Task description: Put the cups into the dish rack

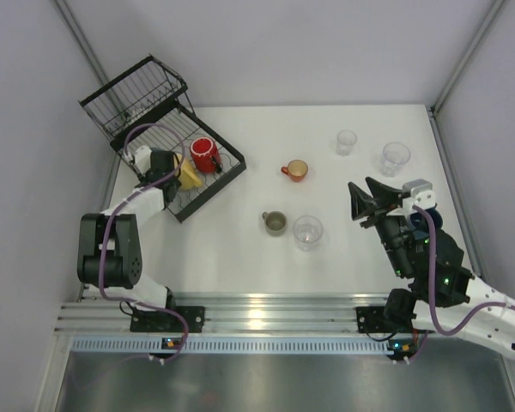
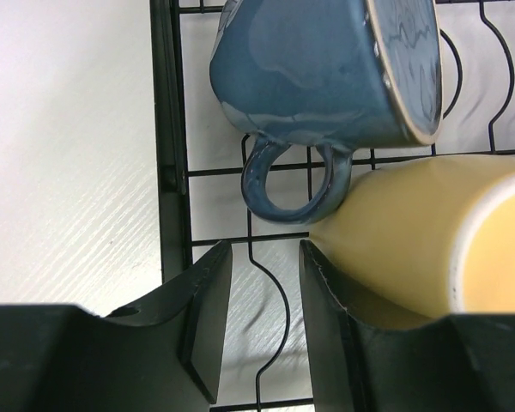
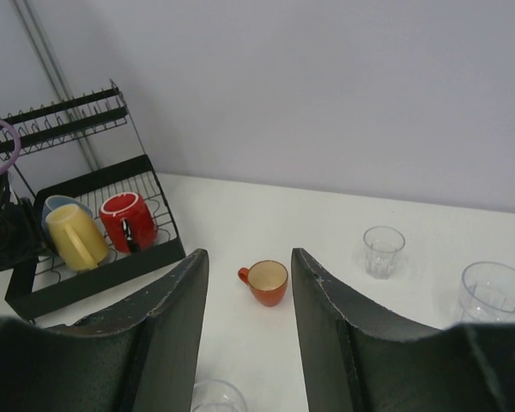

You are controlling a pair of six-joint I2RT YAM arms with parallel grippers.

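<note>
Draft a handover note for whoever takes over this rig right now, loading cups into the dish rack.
Left end effector: open, empty, low over the dish rack tray, beside the yellow mug.
Right end effector: open, empty, raised above the right side of the table.
Done: blue mug, yellow mug and red mug lie in the rack tray.
To do: orange-red mug, olive-grey mug and three clear tumblers stand on the table.

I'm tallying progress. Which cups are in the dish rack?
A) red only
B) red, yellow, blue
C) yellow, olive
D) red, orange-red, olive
B: the red cup, yellow cup and blue cup lie in the dish rack; the orange-red cup and olive mug stand outside it.
</note>
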